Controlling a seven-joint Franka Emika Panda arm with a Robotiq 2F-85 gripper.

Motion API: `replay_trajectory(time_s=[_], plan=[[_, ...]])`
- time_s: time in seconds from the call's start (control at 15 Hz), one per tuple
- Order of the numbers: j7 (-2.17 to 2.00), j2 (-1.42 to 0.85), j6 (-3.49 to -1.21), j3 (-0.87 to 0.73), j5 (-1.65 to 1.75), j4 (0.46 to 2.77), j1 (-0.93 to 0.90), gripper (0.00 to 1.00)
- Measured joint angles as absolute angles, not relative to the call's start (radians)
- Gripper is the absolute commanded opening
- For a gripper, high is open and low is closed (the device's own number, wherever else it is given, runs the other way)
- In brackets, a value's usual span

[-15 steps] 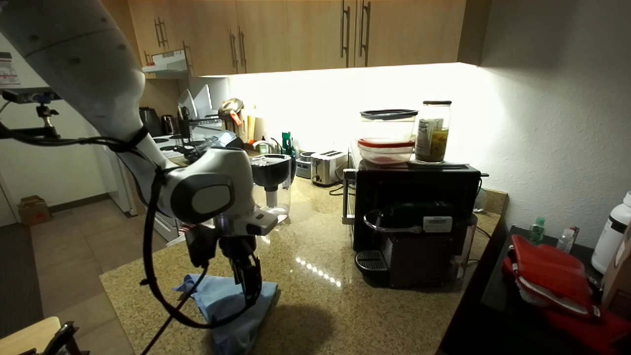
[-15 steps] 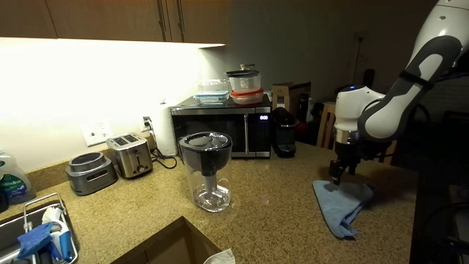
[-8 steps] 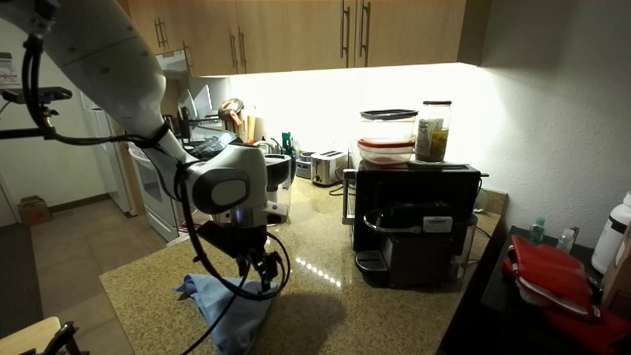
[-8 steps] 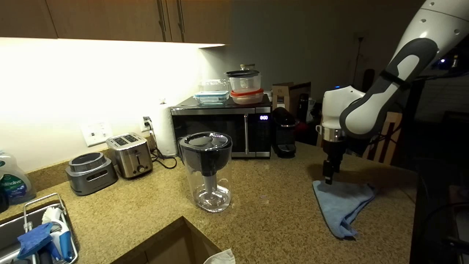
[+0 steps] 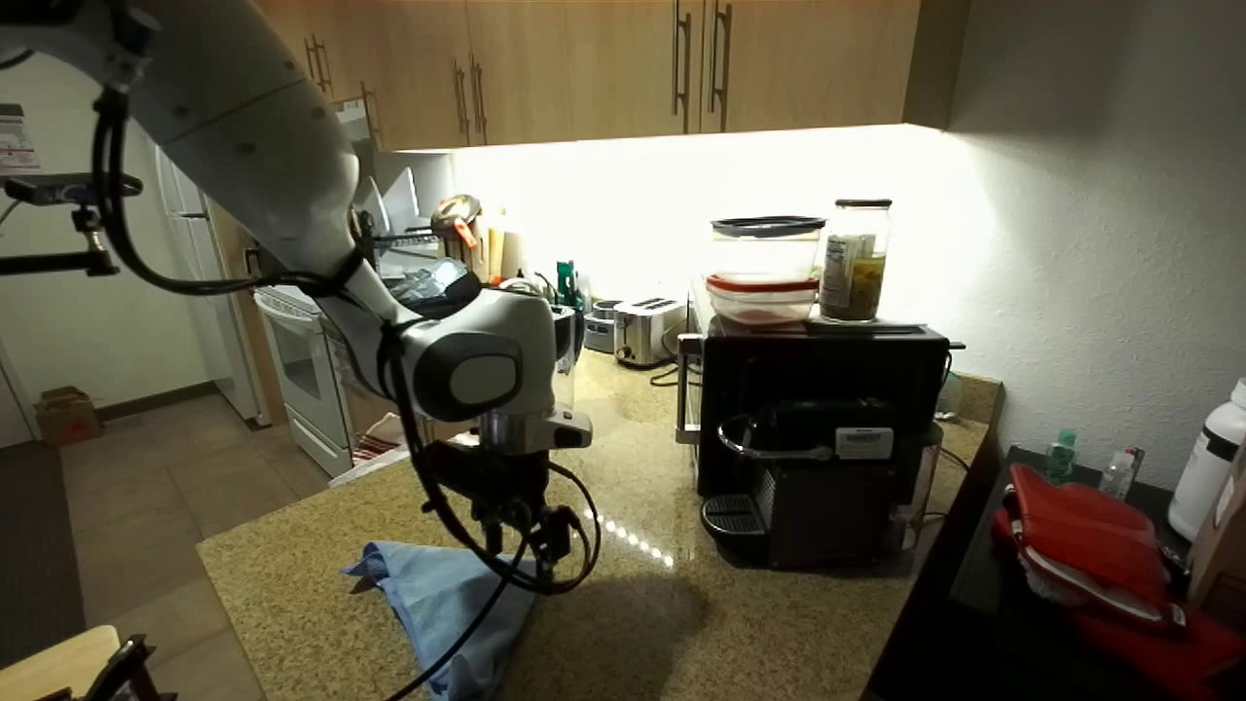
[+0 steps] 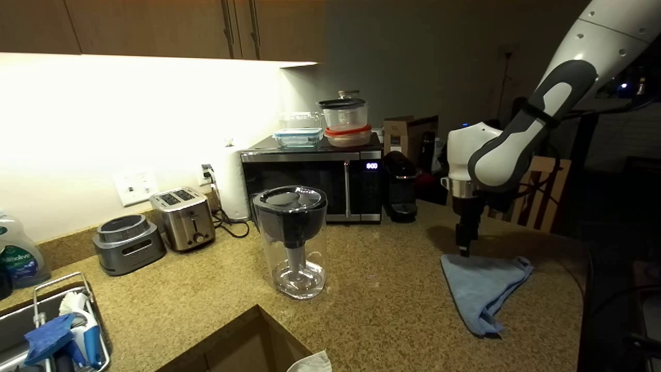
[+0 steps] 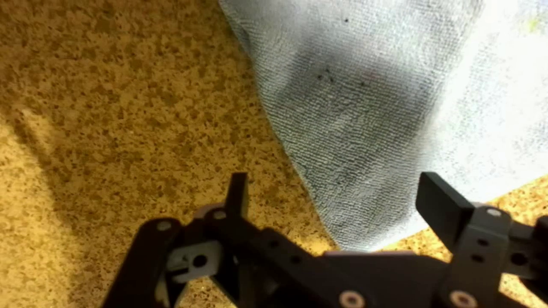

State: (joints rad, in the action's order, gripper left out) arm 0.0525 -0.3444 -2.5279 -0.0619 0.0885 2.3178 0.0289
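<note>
A light blue cloth [image 5: 443, 594] lies loosely folded on the speckled counter, and it shows in both exterior views. My gripper [image 6: 463, 251] points down at the cloth's corner nearest the microwave. In the wrist view the cloth [image 7: 351, 128] fills the upper right and narrows to a corner between the jaws. The gripper [image 7: 333, 182] stands wide open there, with nothing clasped. Bare counter lies below its left finger [image 7: 236, 194], while its right finger [image 7: 443, 209] is over the cloth's edge. The fingers look a little above the cloth; whether they touch it I cannot tell.
A clear water pitcher [image 6: 294, 243] stands on the counter, left of the cloth. Behind are a microwave [image 6: 310, 181] topped with food containers, a black coffee machine [image 5: 827, 487] and a toaster [image 6: 183, 219]. A black cable [image 5: 428, 487] loops around the wrist.
The arm has shifted toward the coffee machine side, and the gripper has turned about its vertical axis. It has moved a little, from above the cloth's edge near the corner to the corner itself. The cloth lies about the same.
</note>
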Motion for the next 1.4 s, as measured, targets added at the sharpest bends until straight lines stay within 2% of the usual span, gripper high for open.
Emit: replay_trajectory(time_s=[0.8,1.4], plan=[[0.041,-0.339,-2.487,-0.070,0.087,2.302,0.058,1.00],[0.046,-0.149,-2.539,-0.010,0.068,2.564,0.036,1.00]])
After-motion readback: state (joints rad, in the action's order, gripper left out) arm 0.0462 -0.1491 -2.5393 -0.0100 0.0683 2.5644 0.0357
